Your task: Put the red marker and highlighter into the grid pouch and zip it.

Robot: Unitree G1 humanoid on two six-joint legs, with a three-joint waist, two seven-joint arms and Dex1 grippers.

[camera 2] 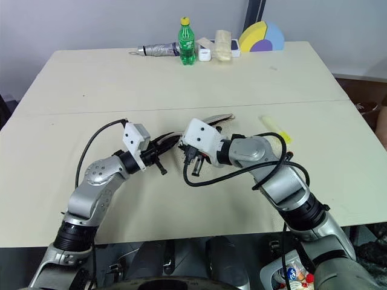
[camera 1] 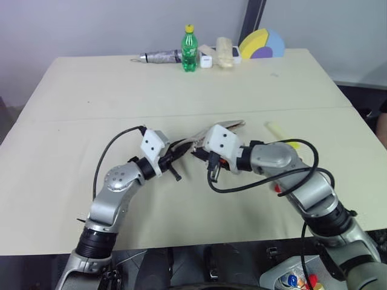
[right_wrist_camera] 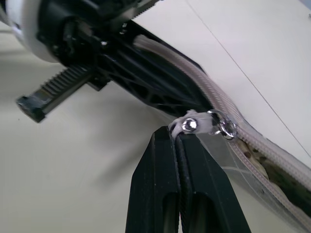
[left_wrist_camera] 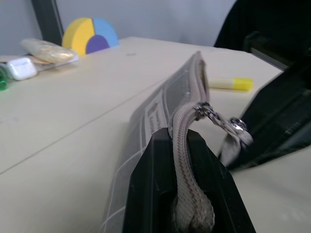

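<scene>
The grid pouch (left_wrist_camera: 160, 107) is held up above the table's middle, between both grippers, zipper edge upward. My left gripper (left_wrist_camera: 180, 141) is shut on the end of the zipper band. My right gripper (right_wrist_camera: 177, 137) is shut on the fabric pull tab (right_wrist_camera: 192, 125), close beside the left gripper's fingers (right_wrist_camera: 146, 82). Beyond the slider the zipper gapes open. The highlighter (camera 1: 280, 133) lies on the table to the right of the pouch's far end (camera 1: 228, 125). A small red bit (camera 1: 277, 188) shows under my right forearm; I cannot tell whether it is the red marker.
Along the table's far edge (camera 1: 181, 57) stand a green bottle (camera 1: 189, 48), a folded grey umbrella (camera 1: 160, 57), a white case (camera 1: 206, 61), a beige packet (camera 1: 225, 51) and a yellow, blue and purple disc (camera 1: 261, 45). A black cable (camera 1: 266, 178) loops around my right arm.
</scene>
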